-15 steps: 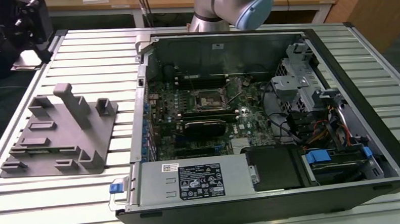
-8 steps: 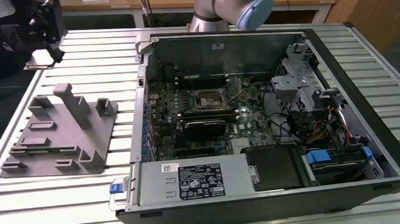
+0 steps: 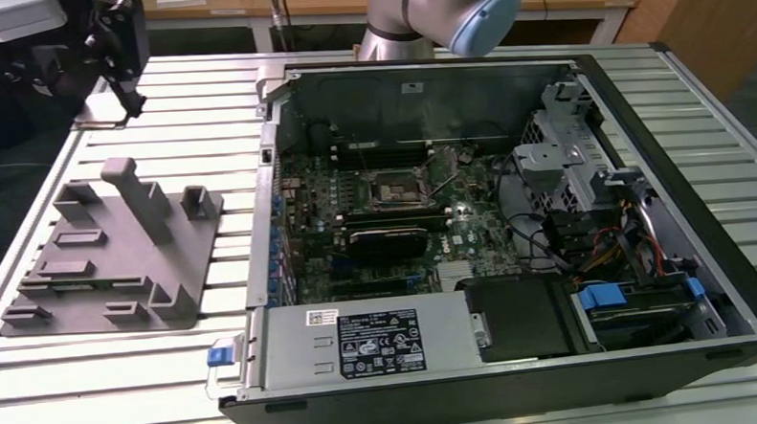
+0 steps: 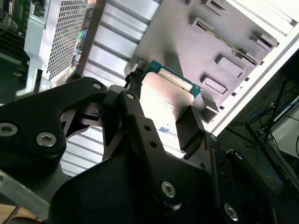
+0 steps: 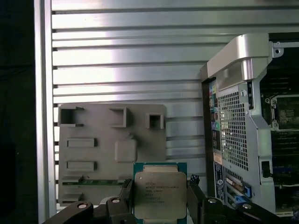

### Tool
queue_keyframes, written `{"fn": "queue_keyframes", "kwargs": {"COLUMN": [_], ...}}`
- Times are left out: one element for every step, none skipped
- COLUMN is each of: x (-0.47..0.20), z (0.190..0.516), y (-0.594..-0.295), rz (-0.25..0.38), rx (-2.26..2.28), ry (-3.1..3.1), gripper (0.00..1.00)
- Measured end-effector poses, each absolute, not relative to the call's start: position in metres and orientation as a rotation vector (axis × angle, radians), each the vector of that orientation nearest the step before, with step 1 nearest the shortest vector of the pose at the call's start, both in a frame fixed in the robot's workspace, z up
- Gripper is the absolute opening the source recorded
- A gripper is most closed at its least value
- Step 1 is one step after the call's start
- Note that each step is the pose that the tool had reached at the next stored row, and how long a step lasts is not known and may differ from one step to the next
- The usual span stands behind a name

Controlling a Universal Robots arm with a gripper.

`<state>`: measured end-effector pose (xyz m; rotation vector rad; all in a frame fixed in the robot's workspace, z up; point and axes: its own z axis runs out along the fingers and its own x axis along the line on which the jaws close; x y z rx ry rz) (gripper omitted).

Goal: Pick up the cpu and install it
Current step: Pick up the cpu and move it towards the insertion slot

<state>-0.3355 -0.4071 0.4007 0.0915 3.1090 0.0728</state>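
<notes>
The cpu, a small flat square chip with a dull silver metal lid and a thin green board edge, sits pinched in my gripper. My two black matte fingers press against opposite sides of it, and in both wrist views its lid faces the camera. In the second wrist view the lid catches a soft glare.

Past the chip lies a grey moulded plastic fixture plate with raised blocks, shallow rectangular pockets and open square nests. I hold the chip off the plate, over its edge. The plate rests on a table of ribbed, brushed aluminium slats.

Just beside the plate stands the open black and silver steel computer case, lying on its side, with a perforated rear panel. On its green motherboard, the black square socket frame lies well apart from the chip.
</notes>
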Motion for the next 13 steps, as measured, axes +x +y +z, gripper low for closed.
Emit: {"fn": "queue_keyframes", "kwargs": {"x": [-0.333, -0.33, -0.327, -0.324, -0.321, -0.318, -0.315, -0.313, -0.31, -0.308, -0.305, -0.302, -0.3], "z": [0.401, 0.401, 0.401, 0.401, 0.401, 0.401, 0.401, 0.401, 0.401, 0.401, 0.401, 0.401, 0.401], "y": [-0.407, -0.407, -0.407, -0.407, -0.407, -0.407, -0.407, -0.407, -0.407, -0.407, -0.407, -0.407, -0.407], "rz": [0.073, 0.073, 0.073, 0.073, 0.073, 0.073, 0.073, 0.073, 0.073, 0.073, 0.073, 0.073, 0.073], "rx": [0.092, 0.092, 0.092, 0.092, 0.091, 0.092, 0.091, 0.091, 0.092, 0.091, 0.091, 0.091, 0.091], "ry": [3.109, 3.109, 3.109, 3.109, 3.109, 3.109, 3.109, 3.109, 3.109, 3.109, 3.109, 3.109, 3.109], "gripper": [0.54, 0.54, 0.54, 0.54, 0.54, 0.54, 0.54, 0.54, 0.54, 0.54, 0.54, 0.54, 0.54]}}
